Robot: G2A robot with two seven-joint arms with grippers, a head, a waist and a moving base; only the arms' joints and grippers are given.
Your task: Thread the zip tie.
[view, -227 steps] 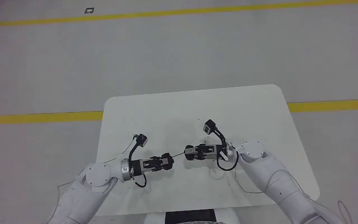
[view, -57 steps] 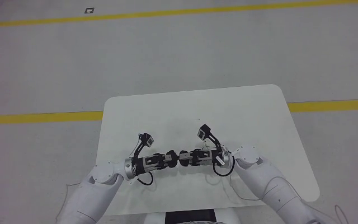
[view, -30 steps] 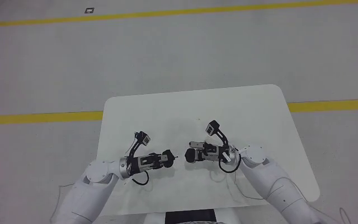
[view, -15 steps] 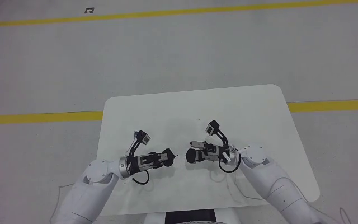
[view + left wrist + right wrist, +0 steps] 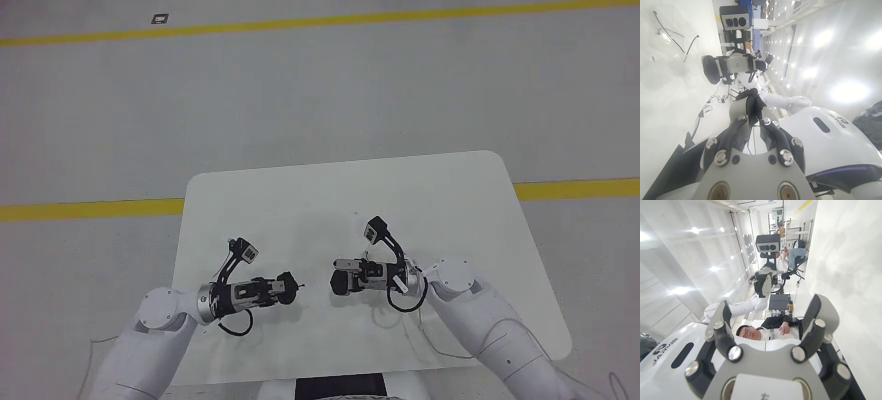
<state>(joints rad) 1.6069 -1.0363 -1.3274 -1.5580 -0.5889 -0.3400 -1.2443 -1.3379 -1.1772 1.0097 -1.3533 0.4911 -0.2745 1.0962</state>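
the left gripper is hovering well above the worktop. its jaws are clenching the tie, which is showing as a dark bunch at the fingertips. whether its tail is already sitting in the head is too small to tell. the right gripper is facing it across a short gap at about the same level, and its jaws are standing wide apart, holding nothing. spare ties are lying in a clear bag on the worktop, apart from the held tie.

the step in hand is looking like a fresh grasp by the right gripper on the free end. doing it well is calling for a still left arm, so the target is not wandering, and a straight approach along the line the two grippers are sharing. the right jaws should be closing near the tail's tip, since a thin springy strip is likely to buckle if pinched far back. the flat of the tail should be meeting the slot squarely. a twist is risking a jam or a slip out of the left jaws.
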